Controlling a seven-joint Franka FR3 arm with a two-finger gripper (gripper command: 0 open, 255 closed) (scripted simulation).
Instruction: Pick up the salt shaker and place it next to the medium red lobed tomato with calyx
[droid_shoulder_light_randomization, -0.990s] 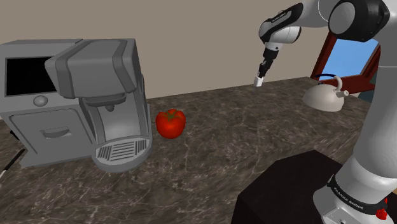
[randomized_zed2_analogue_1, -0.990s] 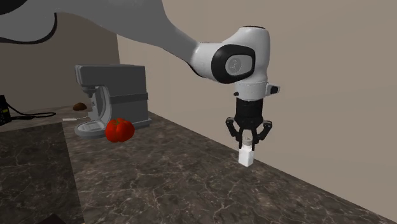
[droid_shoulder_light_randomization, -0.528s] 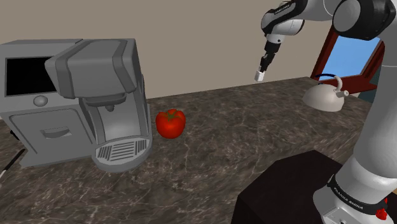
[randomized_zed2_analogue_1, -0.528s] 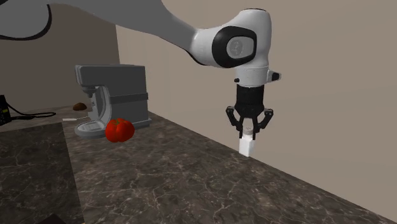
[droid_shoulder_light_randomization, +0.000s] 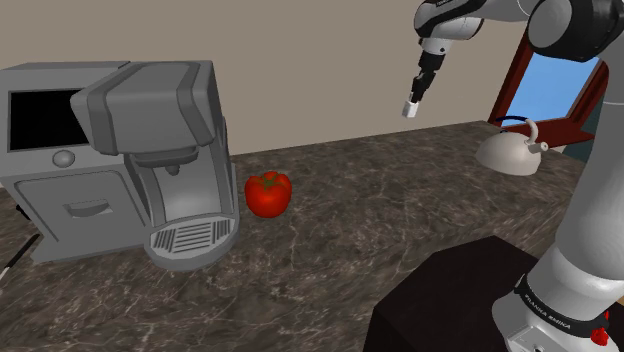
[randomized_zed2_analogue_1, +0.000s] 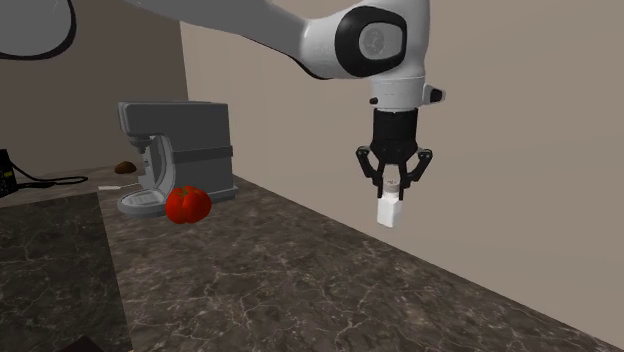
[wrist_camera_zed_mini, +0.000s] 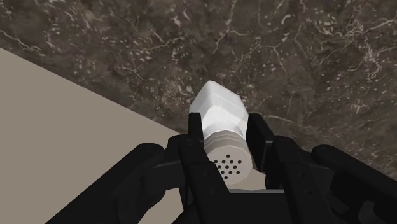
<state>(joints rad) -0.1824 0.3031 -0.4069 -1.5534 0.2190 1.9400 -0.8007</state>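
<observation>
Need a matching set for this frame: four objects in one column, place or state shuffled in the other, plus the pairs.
Column A
1. salt shaker
2. tomato
3. kettle
4. coffee machine

Column B
a. grey, at the shoulder view's left
b. pale, standing on the counter at the shoulder view's right
c. clasped in the claw, in the air above the counter
d. red, on the counter beside the coffee machine

Pairs: 1-c; 2-d; 3-b; 4-a
</observation>
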